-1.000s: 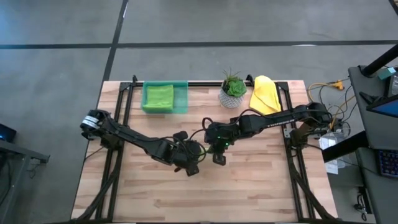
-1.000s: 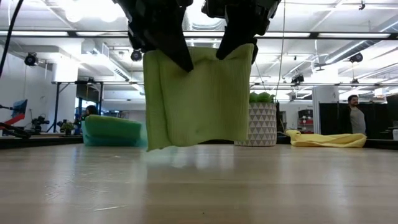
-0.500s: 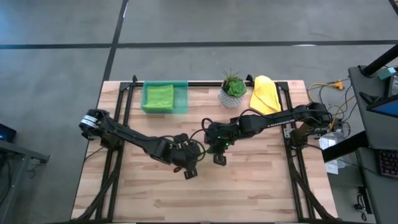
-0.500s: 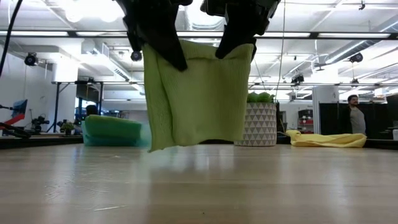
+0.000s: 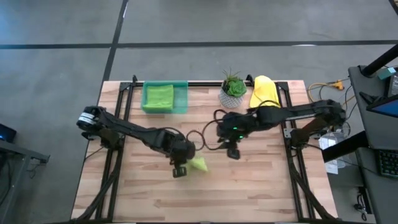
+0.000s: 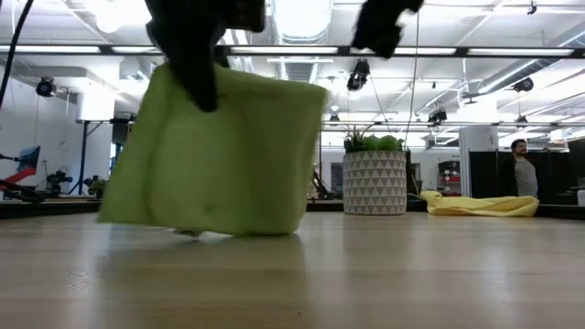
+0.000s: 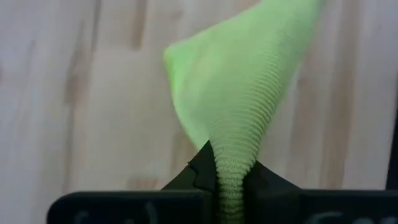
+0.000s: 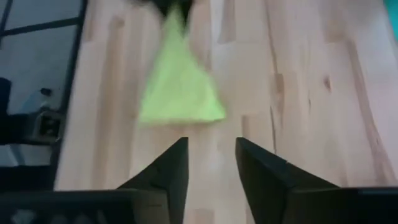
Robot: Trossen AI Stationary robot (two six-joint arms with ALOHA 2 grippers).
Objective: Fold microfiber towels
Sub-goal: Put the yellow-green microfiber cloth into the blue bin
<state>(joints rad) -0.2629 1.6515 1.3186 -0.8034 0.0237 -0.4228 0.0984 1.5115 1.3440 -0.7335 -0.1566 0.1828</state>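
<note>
A lime green microfiber towel [image 6: 215, 155] hangs from my left gripper [image 5: 179, 169], which is shut on it over the table's middle. In the high view the towel [image 5: 199, 163] shows as a small wedge beside that gripper. Its lower edge [image 6: 201, 230] is down at the tabletop; whether it touches I cannot tell. My right gripper [image 8: 211, 165] stands open with nothing between its fingers, up and to the right of the towel [image 8: 180, 87], clear of it. A yellow towel [image 5: 264, 93] lies crumpled at the far right. A folded green towel [image 5: 158, 96] lies in the tray. My left gripper pinches the towel's upper edge at one corner [image 7: 231, 163] between its two fingers [image 7: 200, 174], the cloth gathered into a narrow ridged bunch there. The fingers come from above, slanting down. The towel hangs below them and fans out wide, tilted to one side.
A see-through green tray [image 5: 181, 98] stands at the far left. A potted plant [image 5: 233, 89] in a patterned white pot [image 6: 375, 183] stands at the far middle beside the yellow towel [image 6: 480, 206]. A person [image 6: 521, 169] stands far off in the room.
My right gripper has let go of the towel's upper corner and gone up and toward the table's far right. The towel, which hung flat between both grippers, now hangs from my left gripper alone, has swung sideways and sunk toward the table. My left gripper has turned.
</note>
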